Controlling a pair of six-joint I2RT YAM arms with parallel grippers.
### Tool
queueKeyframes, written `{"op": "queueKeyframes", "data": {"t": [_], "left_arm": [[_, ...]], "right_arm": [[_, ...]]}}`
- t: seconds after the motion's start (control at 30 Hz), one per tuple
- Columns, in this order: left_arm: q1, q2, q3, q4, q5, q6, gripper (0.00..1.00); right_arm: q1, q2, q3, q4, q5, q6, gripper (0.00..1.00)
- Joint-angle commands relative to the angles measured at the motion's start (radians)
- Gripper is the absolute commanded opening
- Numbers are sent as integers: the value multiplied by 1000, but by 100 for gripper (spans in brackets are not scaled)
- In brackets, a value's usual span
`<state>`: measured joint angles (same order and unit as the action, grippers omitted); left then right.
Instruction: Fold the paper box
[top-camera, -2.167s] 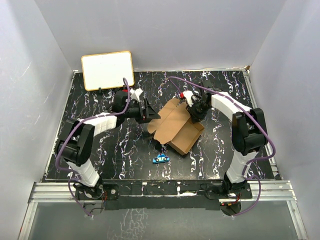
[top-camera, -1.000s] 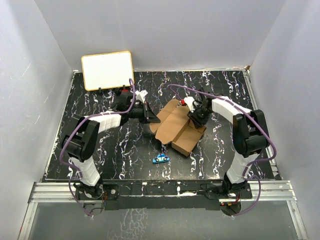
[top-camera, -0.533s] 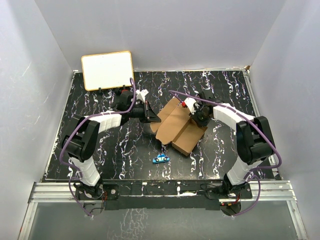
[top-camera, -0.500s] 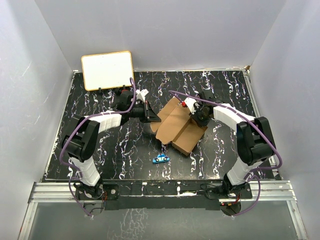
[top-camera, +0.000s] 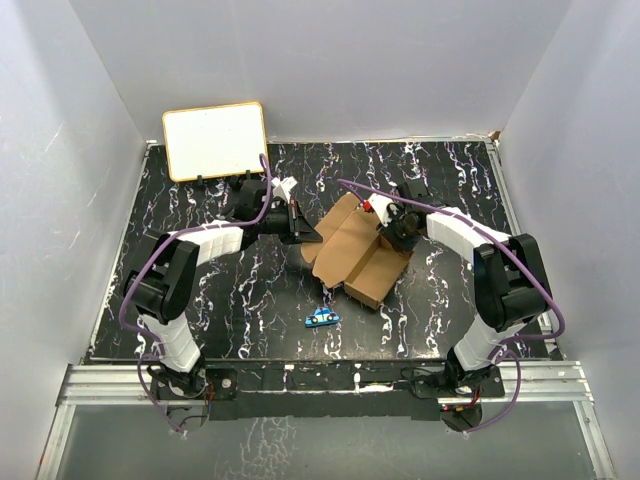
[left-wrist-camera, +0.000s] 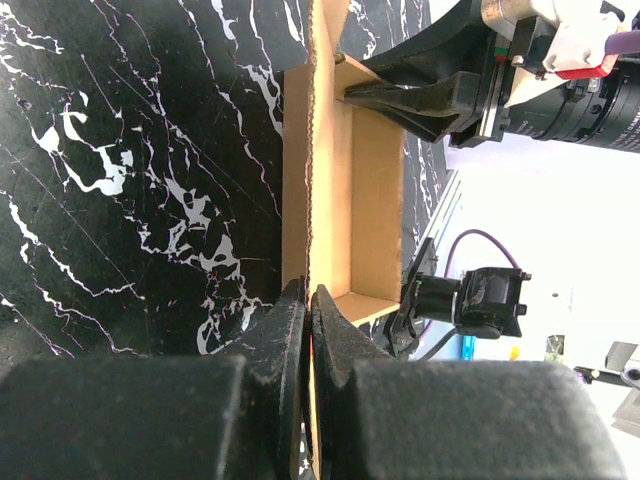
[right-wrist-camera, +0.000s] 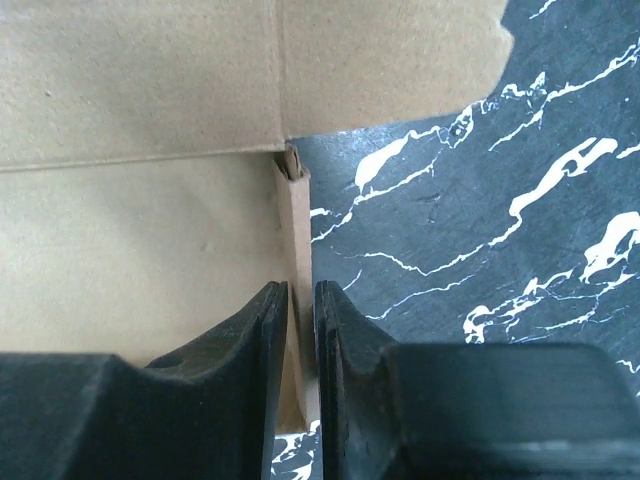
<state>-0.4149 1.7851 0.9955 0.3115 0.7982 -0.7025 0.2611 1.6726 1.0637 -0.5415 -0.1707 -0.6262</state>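
Observation:
The paper box (top-camera: 352, 258) is brown cardboard, half folded, lying mid-table with flaps spread. My left gripper (top-camera: 306, 233) is at its left edge, shut on a thin upright flap (left-wrist-camera: 322, 150); the jaws pinch the cardboard between them (left-wrist-camera: 310, 302). My right gripper (top-camera: 392, 231) is at the box's far right side. In the right wrist view its jaws (right-wrist-camera: 302, 300) stand narrow with the box's thin side wall (right-wrist-camera: 298, 225) filling the gap between them. The box panel (right-wrist-camera: 140, 230) lies left of that wall.
A white board with a tan frame (top-camera: 215, 140) leans at the back left. A small blue object (top-camera: 321, 318) lies on the black marbled table (top-camera: 440, 290) in front of the box. Grey walls enclose the table on three sides.
The right wrist has shifted slightly at the box's right side and its jaws have changed width. The left gripper has closed to a pinch, and the box has barely moved.

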Motion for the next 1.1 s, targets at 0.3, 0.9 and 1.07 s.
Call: {"op": "queueKeyframes", "data": {"t": [0.3,0.9,1.07], "left_arm": [[-4,-26,50,-54,11,42,0],[-4,-23,58,-35,33,30,0],[-4,-26,64,-37,32,29,0]], "right_arm": [[2,-26,21,12,-49,-4,26],[3,26,-53,153,3,3,23],[3,4,-80,208,67,6,8]]}}
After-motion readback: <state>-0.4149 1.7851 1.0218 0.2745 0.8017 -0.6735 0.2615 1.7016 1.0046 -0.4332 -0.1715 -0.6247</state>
